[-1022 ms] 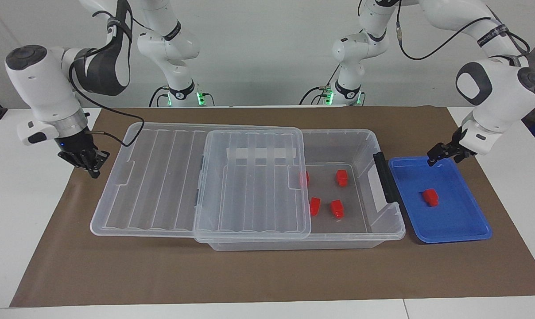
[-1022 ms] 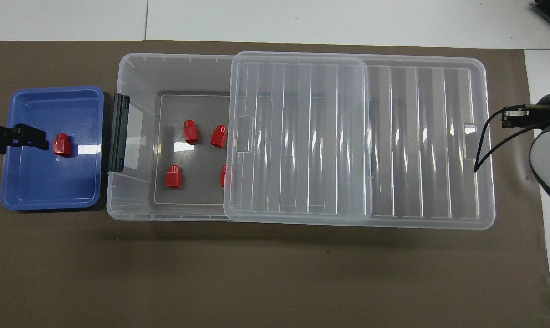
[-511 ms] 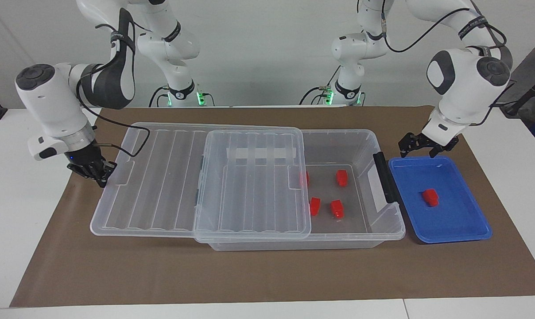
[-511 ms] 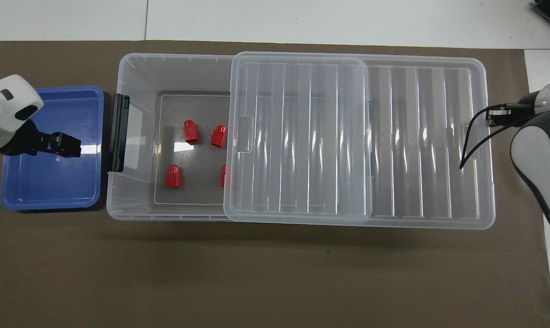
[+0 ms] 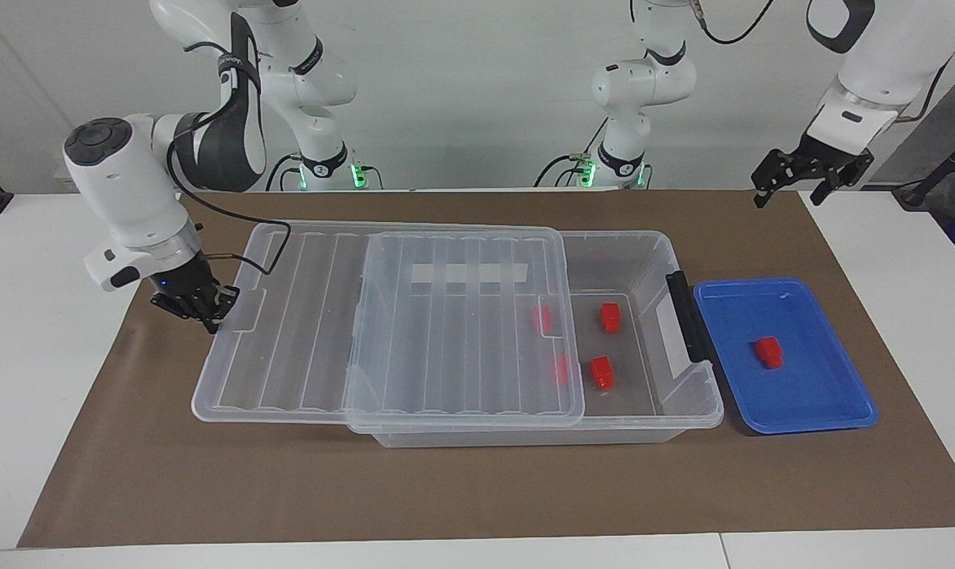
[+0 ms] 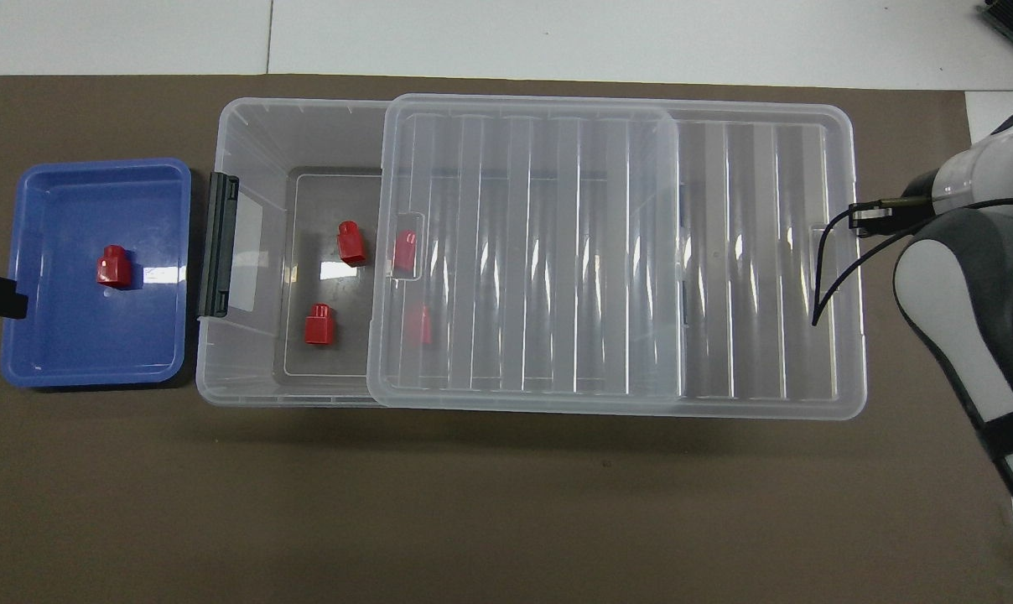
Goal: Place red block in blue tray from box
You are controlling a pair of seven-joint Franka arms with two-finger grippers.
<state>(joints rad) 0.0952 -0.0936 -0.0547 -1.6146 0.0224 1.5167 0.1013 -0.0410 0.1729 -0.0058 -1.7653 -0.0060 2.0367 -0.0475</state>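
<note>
One red block (image 5: 768, 352) (image 6: 113, 266) lies in the blue tray (image 5: 809, 403) (image 6: 87, 335), at the left arm's end of the table. The clear box (image 5: 683, 411) (image 6: 246, 126) stands beside the tray, its black handle toward it. Its ribbed lid (image 5: 446, 332) (image 6: 557, 252) covers most of it. Two red blocks (image 5: 610, 316) (image 5: 602, 371) lie uncovered in the box, and two more show through the lid. My right gripper (image 5: 201, 308) (image 6: 860, 220) is shut, its tips against the lid's end edge. My left gripper (image 5: 809, 178) hangs open and empty, high over the mat near the tray.
A brown mat (image 5: 477, 490) covers the table under everything. The lid overhangs the box toward the right arm's end. Bare mat lies on the side of the box and tray away from the robots.
The lid has slid toward the left arm's end with my right gripper against its edge, covering two more blocks. My left gripper has risen from over the tray and drawn back toward the robots.
</note>
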